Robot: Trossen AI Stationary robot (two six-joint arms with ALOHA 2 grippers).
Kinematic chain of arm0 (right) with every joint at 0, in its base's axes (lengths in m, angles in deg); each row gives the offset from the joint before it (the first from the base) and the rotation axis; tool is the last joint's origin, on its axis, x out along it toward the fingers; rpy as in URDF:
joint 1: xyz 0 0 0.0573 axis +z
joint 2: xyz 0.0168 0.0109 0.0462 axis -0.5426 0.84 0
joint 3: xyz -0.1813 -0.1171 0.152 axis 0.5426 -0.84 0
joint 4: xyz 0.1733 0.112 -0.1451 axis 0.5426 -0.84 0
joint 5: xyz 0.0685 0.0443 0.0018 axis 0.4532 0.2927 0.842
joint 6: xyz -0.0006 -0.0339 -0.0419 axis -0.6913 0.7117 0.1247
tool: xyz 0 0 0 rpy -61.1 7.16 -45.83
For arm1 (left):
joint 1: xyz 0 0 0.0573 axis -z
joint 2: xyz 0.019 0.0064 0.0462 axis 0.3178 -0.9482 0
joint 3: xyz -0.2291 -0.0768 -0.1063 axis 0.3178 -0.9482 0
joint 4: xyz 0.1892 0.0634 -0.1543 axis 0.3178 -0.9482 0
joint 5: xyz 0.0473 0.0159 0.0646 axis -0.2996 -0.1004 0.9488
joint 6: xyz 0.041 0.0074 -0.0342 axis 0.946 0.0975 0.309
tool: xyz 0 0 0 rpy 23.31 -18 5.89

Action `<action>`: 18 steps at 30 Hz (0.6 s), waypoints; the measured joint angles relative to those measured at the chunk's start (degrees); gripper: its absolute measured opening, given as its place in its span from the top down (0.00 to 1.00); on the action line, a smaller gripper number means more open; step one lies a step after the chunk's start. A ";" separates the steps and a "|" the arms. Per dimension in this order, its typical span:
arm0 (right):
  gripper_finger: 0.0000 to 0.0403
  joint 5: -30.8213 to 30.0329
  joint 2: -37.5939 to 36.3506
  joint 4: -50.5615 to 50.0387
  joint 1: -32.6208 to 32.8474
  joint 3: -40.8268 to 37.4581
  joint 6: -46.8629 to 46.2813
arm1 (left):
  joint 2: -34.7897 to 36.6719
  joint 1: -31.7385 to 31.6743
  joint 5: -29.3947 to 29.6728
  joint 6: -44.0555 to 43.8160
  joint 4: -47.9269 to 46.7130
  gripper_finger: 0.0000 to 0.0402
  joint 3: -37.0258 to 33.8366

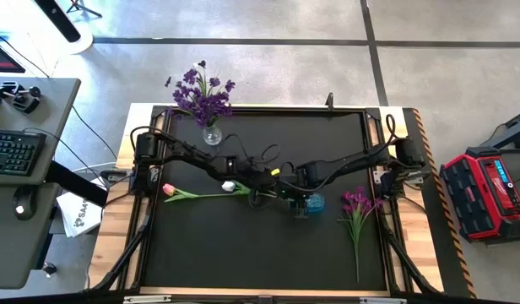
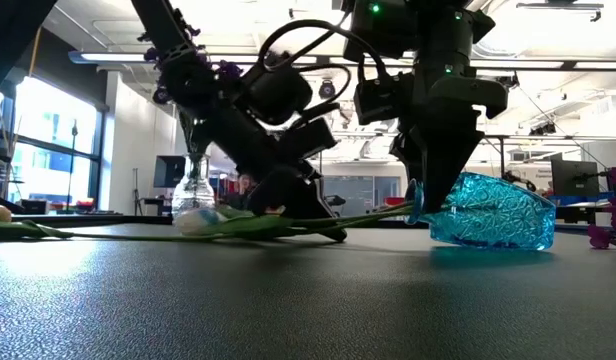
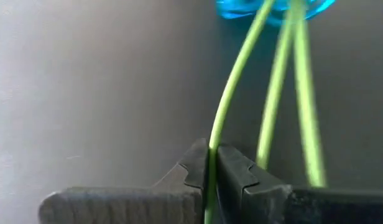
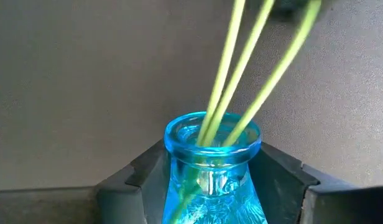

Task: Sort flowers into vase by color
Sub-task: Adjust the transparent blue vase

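A blue glass vase point(image 1: 314, 203) lies on its side mid-table, its mouth toward the table's left. Three green tulip stems point(image 4: 236, 74) run into the mouth. A pink bud point(image 1: 169, 190) and a white bud point(image 1: 230, 186) lie on the mat to the left. My left gripper point(image 3: 210, 155) is shut on one stem just left of the vase. My right gripper point(image 4: 213, 168) is shut on the vase. A purple spray point(image 1: 357, 207) lies flat on the mat to the right. A clear vase point(image 1: 212, 133) at the far left stands upright with purple flowers in it. My left gripper pinches one green stem point(image 3: 214, 134) between its two fingertips, a short way before the vase's mouth. The fingers slant down from the table's left, and the stem runs on ahead of them into the vase. Two other stems point(image 3: 271, 106) lie free beside it. My right gripper pinches the blue vase's neck point(image 4: 211, 163), just below the rim, between its two fingers. The fingers come from above, pointing down. The vase lies on its side with its body point(image 2: 493, 212) on the mat.
The black mat point(image 1: 243, 262) sits in a wooden frame. Both arms meet at its middle. Beyond the table stand a desk with a keyboard point(image 1: 11, 152) on the left and a red case point(image 1: 488, 194) on the right.
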 joint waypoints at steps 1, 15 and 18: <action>0.53 -0.22 0.00 0.01 0.00 0.00 -0.01 | 0.00 0.62 0.03 -0.79 -2.07 0.98 1.11; 0.53 -1.95 -0.41 -0.27 0.24 0.00 -0.44 | 0.30 6.24 6.81 -4.18 -18.55 0.94 10.56; 0.53 -1.98 -0.42 0.13 0.19 0.00 -0.41 | 1.79 6.17 6.79 -4.50 -21.26 0.87 10.66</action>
